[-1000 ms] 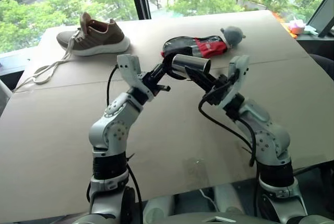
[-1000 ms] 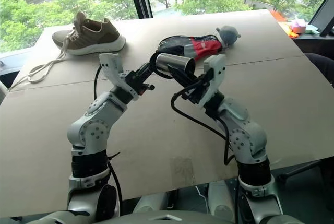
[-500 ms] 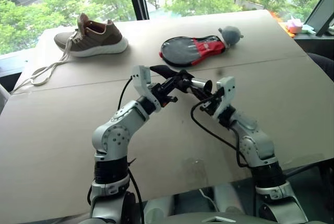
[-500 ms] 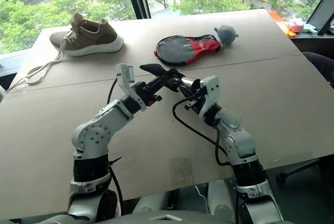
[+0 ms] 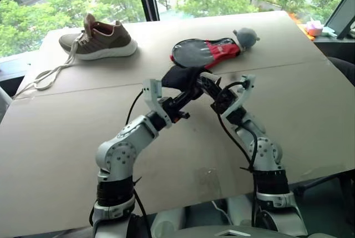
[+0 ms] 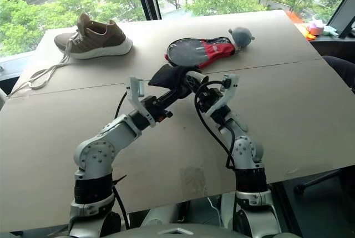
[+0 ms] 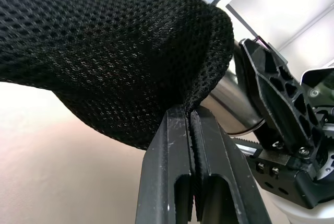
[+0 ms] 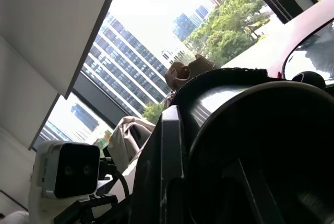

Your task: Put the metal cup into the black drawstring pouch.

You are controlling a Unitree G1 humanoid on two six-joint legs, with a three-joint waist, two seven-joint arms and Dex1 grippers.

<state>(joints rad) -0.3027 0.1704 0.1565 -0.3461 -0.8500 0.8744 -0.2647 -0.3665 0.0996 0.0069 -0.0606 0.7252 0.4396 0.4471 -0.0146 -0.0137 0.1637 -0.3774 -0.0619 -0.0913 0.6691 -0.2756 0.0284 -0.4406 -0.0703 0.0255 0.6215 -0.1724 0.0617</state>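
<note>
Worktop (image 5: 66,138): cardboard-covered. Brown sneaker (image 5: 100,39) sits near the far left corner; black-and-red paddle case (image 5: 205,52) lies by the far edge, centre. Black drawstring pouch (image 5: 180,76) is held above mid-worktop, its mesh edge pinched in the left gripper (image 7: 190,125), fingers clenched. Metal cup (image 7: 235,101) is grasped by the right gripper (image 5: 213,91), mostly covered by the pouch mouth.

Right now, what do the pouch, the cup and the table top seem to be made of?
The black drawstring pouch looks like soft open-weave mesh fabric: small holes show, and it folds where the left claw pinches it. The metal cup seems polished steel, shiny and mirror-like. The table top looks like matte brown cardboard, with a seam across it.
</note>
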